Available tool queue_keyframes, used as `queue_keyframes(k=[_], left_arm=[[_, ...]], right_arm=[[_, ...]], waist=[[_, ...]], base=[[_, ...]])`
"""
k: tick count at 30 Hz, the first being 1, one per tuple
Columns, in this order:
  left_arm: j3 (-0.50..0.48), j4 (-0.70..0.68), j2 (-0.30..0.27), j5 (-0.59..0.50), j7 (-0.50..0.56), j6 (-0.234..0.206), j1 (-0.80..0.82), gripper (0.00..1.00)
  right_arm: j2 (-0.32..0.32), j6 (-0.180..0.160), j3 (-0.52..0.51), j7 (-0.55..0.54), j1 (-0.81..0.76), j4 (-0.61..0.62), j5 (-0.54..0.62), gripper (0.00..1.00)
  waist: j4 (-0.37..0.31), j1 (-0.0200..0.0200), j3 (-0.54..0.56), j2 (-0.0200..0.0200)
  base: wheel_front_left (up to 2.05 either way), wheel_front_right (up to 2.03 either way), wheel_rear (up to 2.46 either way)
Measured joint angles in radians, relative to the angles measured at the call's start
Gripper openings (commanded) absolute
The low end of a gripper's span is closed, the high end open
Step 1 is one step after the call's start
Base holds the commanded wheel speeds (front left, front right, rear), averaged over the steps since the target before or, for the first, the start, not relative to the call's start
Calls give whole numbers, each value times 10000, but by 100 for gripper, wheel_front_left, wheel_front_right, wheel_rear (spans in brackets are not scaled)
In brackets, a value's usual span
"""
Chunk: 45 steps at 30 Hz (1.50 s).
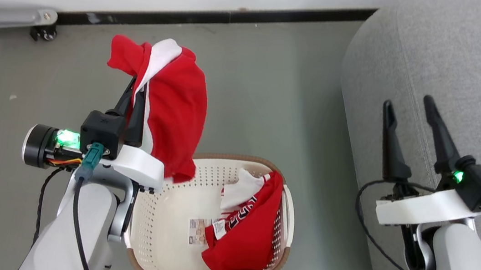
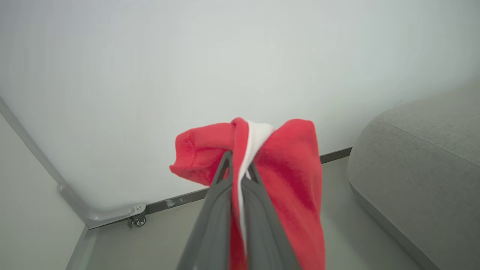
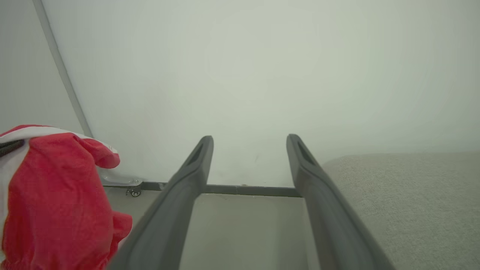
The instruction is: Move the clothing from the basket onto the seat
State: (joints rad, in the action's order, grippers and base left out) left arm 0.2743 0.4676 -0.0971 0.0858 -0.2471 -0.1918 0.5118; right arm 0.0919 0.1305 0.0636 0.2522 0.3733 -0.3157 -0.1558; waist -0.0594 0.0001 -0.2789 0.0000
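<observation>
Dangling from left gripper, clothing hangs above basket; right gripper spread.

Two pairs, five singles.
Red-and-white garments, two: the hanging garment, pinched in the left tool, and the crumpled garment, lying in the laundry basket. Laundry basket, one. Grey seat, one. Tools, two: the left tool and the right tool, each with two dark fingers. Sticker on the basket's bottom, one; small white label, one; castor by the wall, one.
</observation>
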Motion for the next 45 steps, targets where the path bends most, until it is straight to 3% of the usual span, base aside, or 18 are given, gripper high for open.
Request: queue_keyframes(k=[17, 34, 45], left_arm=[[-299, -1714, 6, 491, -10, 441, -1248, 0], [205, -2823, -217, 619, -13, 1586, -1394, 0], [577, -3231, -322, 991, -84, 2732, -1411, 0]], right_arm=[[527, 2, 1582, -33, -664, -405, -330, 100], [1505, 2, 4389, -911, -665, 58, -1682, 100], [2635, 2, 5683, -1758, -596, 884, -3078, 100]], waist=[[467, -1, 1655, 0], [752, 0, 2765, 0], [748, 0, 3172, 0]], base=[[0, 0, 0], [0, 0, 0], [0, 0, 0]])
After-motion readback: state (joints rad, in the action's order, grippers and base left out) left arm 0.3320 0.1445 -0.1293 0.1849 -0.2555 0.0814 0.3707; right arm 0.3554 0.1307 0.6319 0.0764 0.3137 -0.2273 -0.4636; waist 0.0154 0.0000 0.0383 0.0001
